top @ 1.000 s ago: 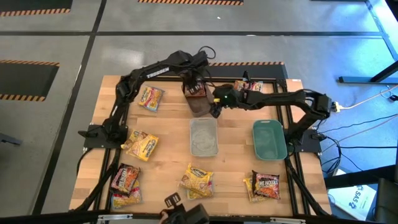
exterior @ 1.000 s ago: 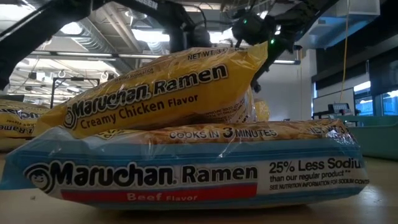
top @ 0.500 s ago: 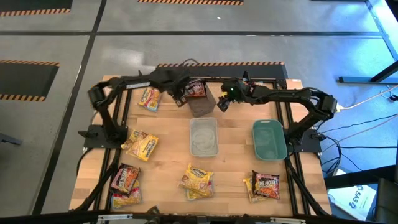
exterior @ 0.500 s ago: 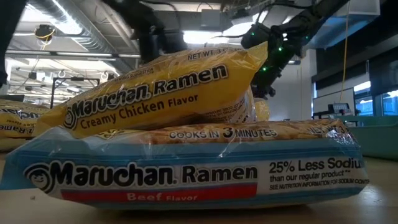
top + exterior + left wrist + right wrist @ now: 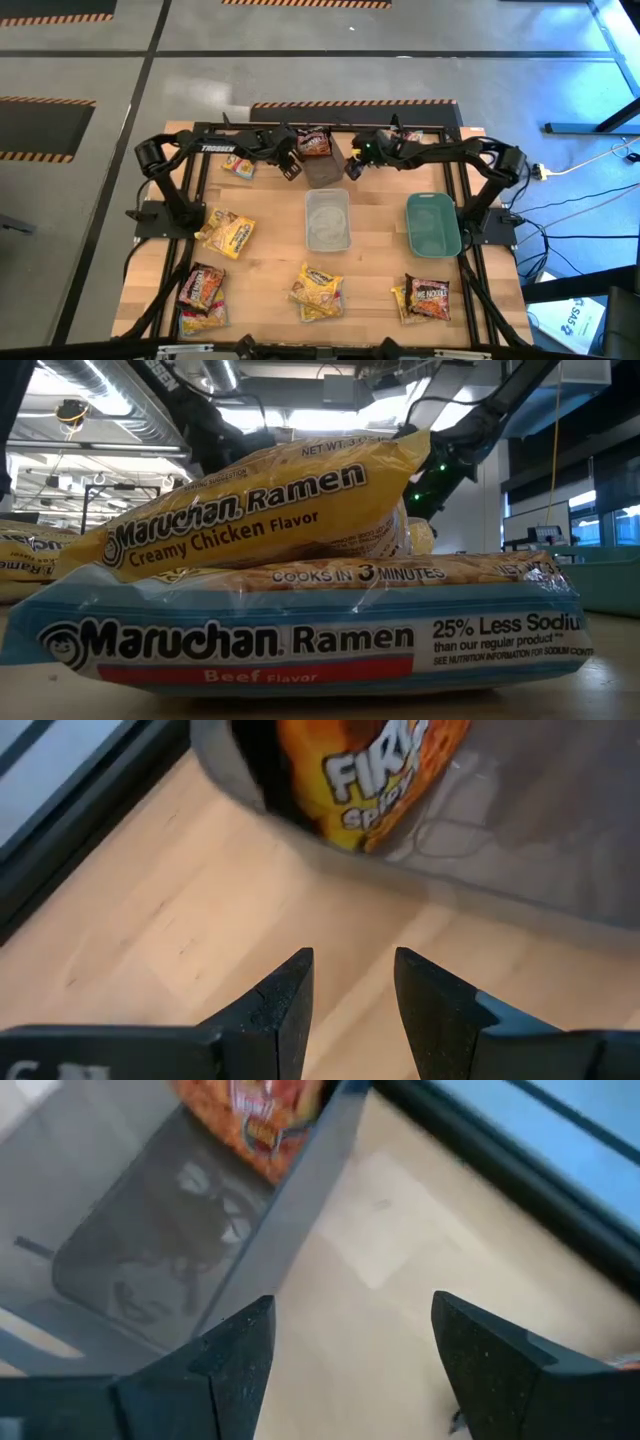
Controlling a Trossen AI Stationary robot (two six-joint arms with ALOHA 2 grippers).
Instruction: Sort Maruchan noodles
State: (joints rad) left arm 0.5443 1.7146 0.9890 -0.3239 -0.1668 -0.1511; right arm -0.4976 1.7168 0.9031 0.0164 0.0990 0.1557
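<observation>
The dark brown-red spicy packet (image 5: 315,143) lies in the dark grey bin (image 5: 325,172) at the far edge of the surface. Both grippers flank that bin with nothing held: the left gripper (image 5: 289,166), jaws narrowly parted, is just beside it, and the right gripper (image 5: 352,167), jaws wider, is on the opposite side. The nearest loose packet, orange-yellow (image 5: 240,163), lies partly under the left arm, which is the nearer one.

the dark red noodle packet (image 5: 315,143), held a second ago over the grey bin (image 5: 323,166), has been left lying in that bin's far end. the left hand (image 5: 291,166) has been drawn back, empty and parted, just left of the bin. the right hand (image 5: 352,167) has been pulled slightly away from it.
</observation>
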